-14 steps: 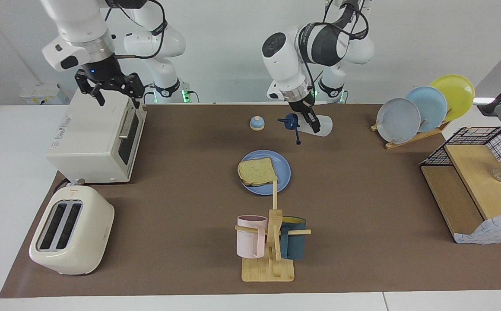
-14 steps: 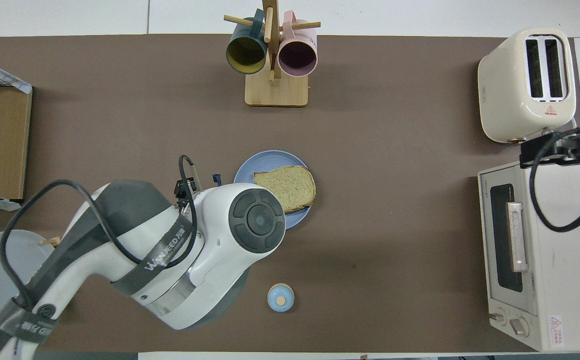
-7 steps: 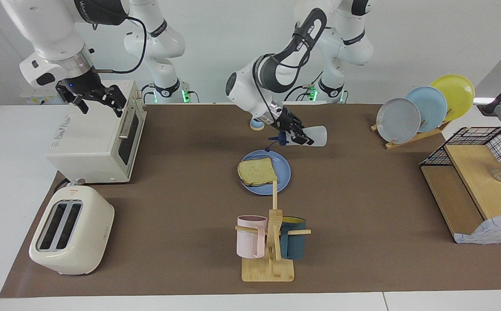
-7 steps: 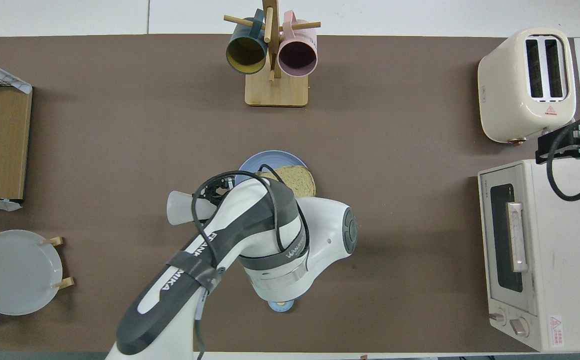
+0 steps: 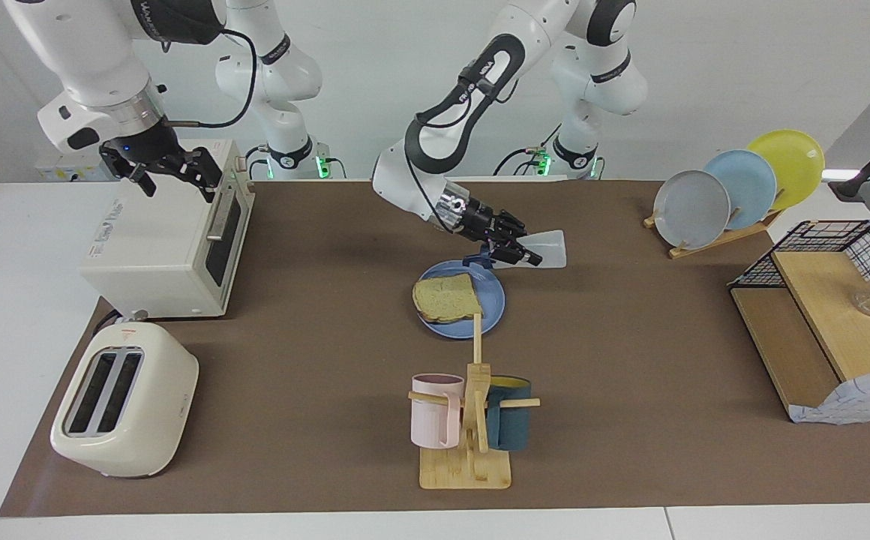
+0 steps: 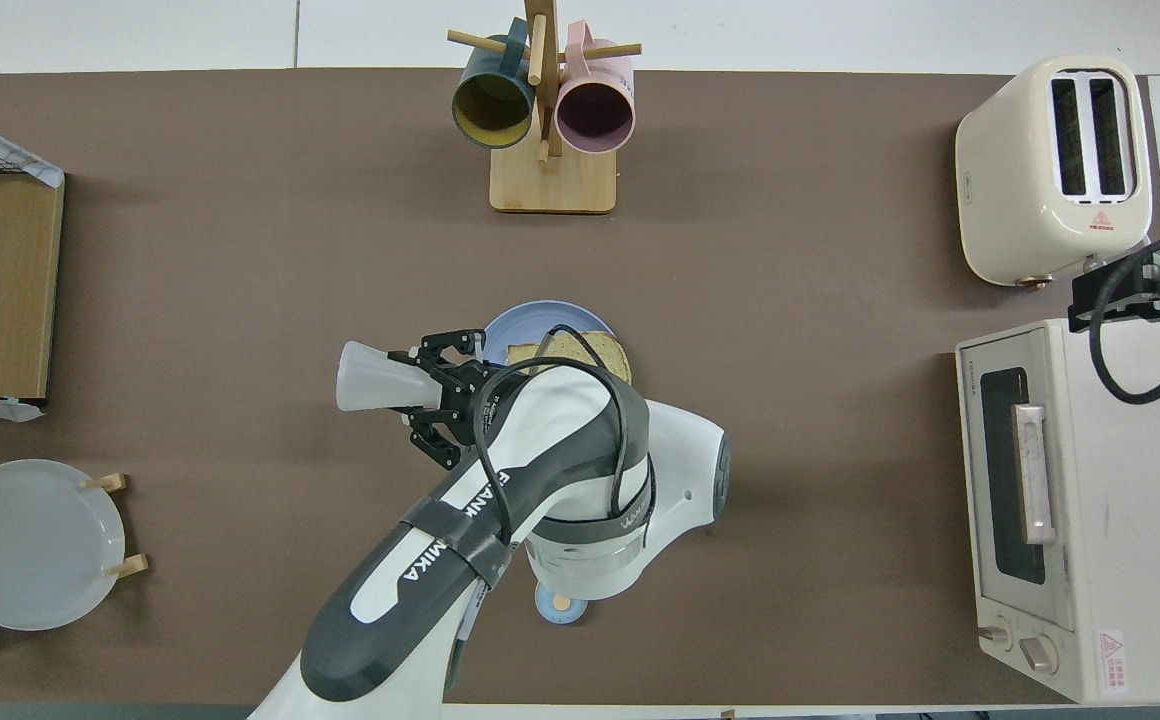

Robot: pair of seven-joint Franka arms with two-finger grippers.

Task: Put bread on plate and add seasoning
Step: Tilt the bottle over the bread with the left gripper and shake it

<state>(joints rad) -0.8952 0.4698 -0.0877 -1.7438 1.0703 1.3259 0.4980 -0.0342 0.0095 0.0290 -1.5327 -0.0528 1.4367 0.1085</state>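
Already the square slice of toast with pale greenish crumb and brown crust (image 5: 447, 297) lies flat on the round medium-blue plate (image 5: 491, 301), so the first half of the job looks done and only the seasoning remains. That explains the small translucent white squeeze bottle with its navy cap and nozzle (image 5: 532, 249): it is held up in the air just over the plate's rim on the robots' side, tipped nearly on its side with the nozzle dipping toward the plate, a pose suited to squeezing onto the bread. The left gripper (image 5: 514, 253) has its jaws pinching the bottle near the cap end, leaving the soft body free. From here, I judge the nozzle needs to travel a little more over the toast itself, since it sits nearer the plate's edge than the slice.

Well apart from the plate, toward the right arm's end of the surface, the right gripper (image 5: 174, 168) waits over the white toaster oven (image 5: 161, 240) with its jaws spread, holding nothing.
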